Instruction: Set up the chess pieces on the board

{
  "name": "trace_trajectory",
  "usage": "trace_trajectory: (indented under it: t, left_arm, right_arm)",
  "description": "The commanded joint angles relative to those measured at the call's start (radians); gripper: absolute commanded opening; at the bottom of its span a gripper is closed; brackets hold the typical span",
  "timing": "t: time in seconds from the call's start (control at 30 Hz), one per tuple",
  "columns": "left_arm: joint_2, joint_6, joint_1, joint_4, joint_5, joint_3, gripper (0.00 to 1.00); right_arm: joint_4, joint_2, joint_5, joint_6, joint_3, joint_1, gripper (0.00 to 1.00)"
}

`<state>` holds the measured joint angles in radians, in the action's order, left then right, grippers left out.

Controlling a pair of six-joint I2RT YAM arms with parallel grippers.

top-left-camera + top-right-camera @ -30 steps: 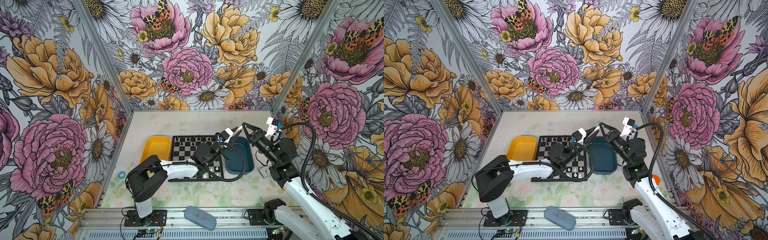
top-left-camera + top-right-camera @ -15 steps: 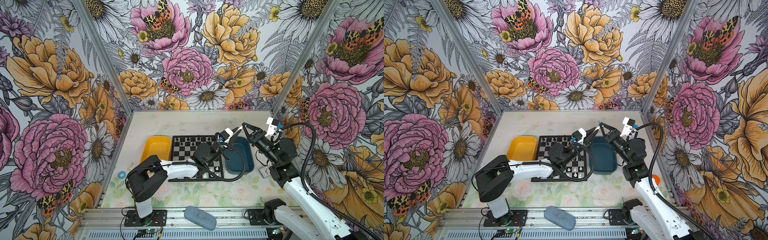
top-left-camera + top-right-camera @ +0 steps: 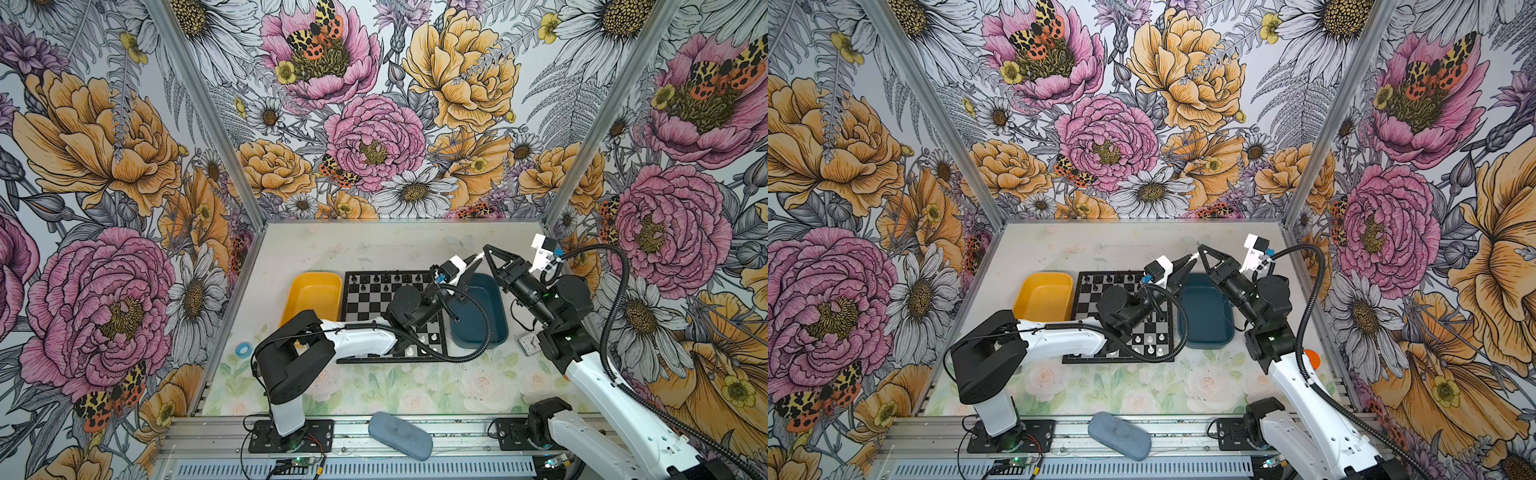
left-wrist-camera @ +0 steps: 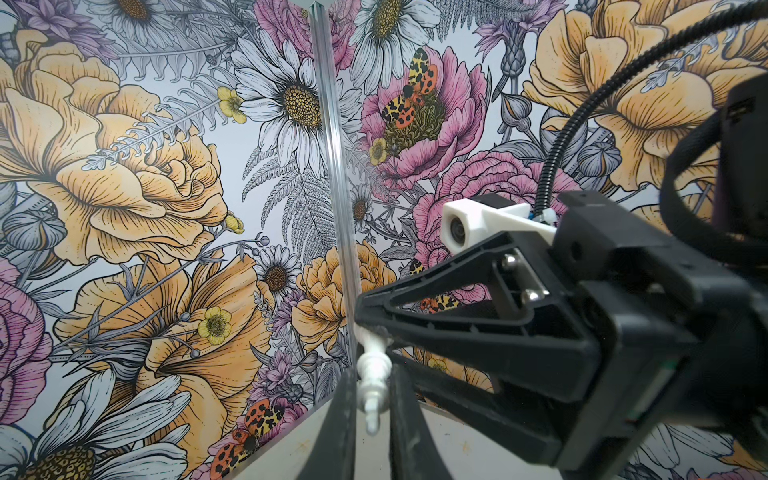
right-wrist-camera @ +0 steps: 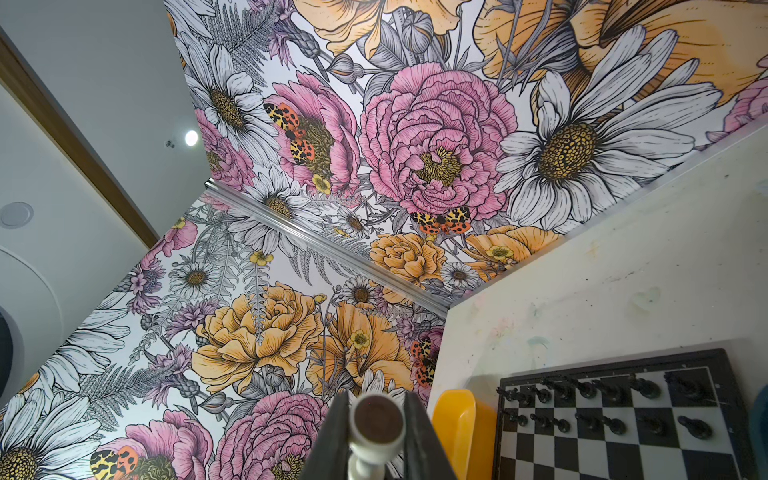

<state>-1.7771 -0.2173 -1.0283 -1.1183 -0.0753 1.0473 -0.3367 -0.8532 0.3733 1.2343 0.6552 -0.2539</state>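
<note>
Both grippers meet in the air over the far end of the blue tray (image 3: 478,320). A tall white chess piece (image 4: 374,368) lies between them. My left gripper (image 4: 373,376) is shut on its slim top end. My right gripper (image 5: 377,420) is shut on its round base (image 5: 377,432), whose brown felt faces the right wrist camera. In both top views the left gripper (image 3: 477,261) (image 3: 1188,262) and the right gripper (image 3: 487,249) (image 3: 1201,248) stand tip to tip. The board (image 3: 374,300) (image 3: 1096,306) (image 5: 623,454) carries a few white pieces (image 3: 422,338) (image 3: 1149,338) near its front right corner.
Black chessmen (image 3: 374,279) (image 5: 582,390) fill the board's two far rows. A yellow tray (image 3: 311,291) (image 3: 1044,296) (image 5: 453,428) lies left of the board. A blue tape ring (image 3: 242,350), a small clock (image 3: 527,344) and a grey pad (image 3: 401,434) on the front rail are nearby.
My left gripper's fingers have closed in on the white piece. Neither arm has visibly shifted.
</note>
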Motion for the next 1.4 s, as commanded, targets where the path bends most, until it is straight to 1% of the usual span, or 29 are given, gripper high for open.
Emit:
trace_trajectory:
  t: [0.0, 0.03, 0.33, 0.4, 0.47, 0.57, 0.67, 0.73, 0.83, 0.97, 1.17, 1.27, 1.37]
  left_arm:
    - [0.013, -0.006, -0.009, -0.014, 0.016, 0.016, 0.00]
    - [0.015, -0.007, -0.009, -0.015, 0.017, 0.014, 0.00]
    - [0.018, -0.007, -0.011, -0.021, 0.020, 0.005, 0.00]
    - [0.019, -0.010, -0.009, -0.022, 0.021, 0.002, 0.00]
    - [0.020, -0.009, -0.008, -0.023, 0.022, 0.001, 0.00]
    - [0.022, -0.012, -0.009, -0.024, 0.019, -0.004, 0.00]
    - [0.027, -0.016, -0.008, -0.021, 0.013, -0.010, 0.00]
    - [0.034, -0.019, -0.007, -0.008, 0.011, -0.014, 0.00]
    - [0.049, -0.019, -0.002, 0.041, 0.012, -0.012, 0.00]
    - [0.070, -0.017, 0.002, 0.067, 0.006, -0.026, 0.00]
    - [0.147, -0.019, 0.012, 0.188, -0.009, -0.043, 0.00]
    - [0.201, -0.016, 0.020, 0.288, -0.021, -0.050, 0.00]
    - [0.262, -0.015, 0.026, 0.432, -0.043, -0.037, 0.00]
  right_arm:
    - [0.002, -0.004, 0.029, -0.009, -0.005, -0.007, 0.00]
    - [0.005, -0.003, 0.026, -0.010, -0.006, -0.008, 0.01]
    - [0.010, 0.022, 0.007, -0.013, -0.019, -0.007, 0.30]
    - [0.010, 0.028, 0.001, -0.013, -0.022, -0.007, 0.33]
    - [0.011, 0.033, -0.005, -0.013, -0.026, -0.007, 0.40]
    - [0.014, 0.040, -0.013, -0.013, -0.028, -0.007, 0.48]
    - [0.022, 0.051, -0.023, -0.015, -0.032, -0.007, 0.60]
    - [0.031, 0.062, -0.030, -0.020, -0.031, -0.005, 0.67]
    - [0.059, 0.078, -0.035, -0.040, -0.024, -0.001, 0.73]
    - [0.103, 0.100, -0.039, -0.065, -0.013, 0.011, 0.77]
    - [0.146, 0.111, -0.060, -0.102, -0.008, 0.019, 0.79]
    - [0.182, 0.104, -0.069, -0.125, 0.001, 0.020, 0.79]
    - [0.225, 0.102, -0.086, -0.157, 0.010, 0.021, 0.79]
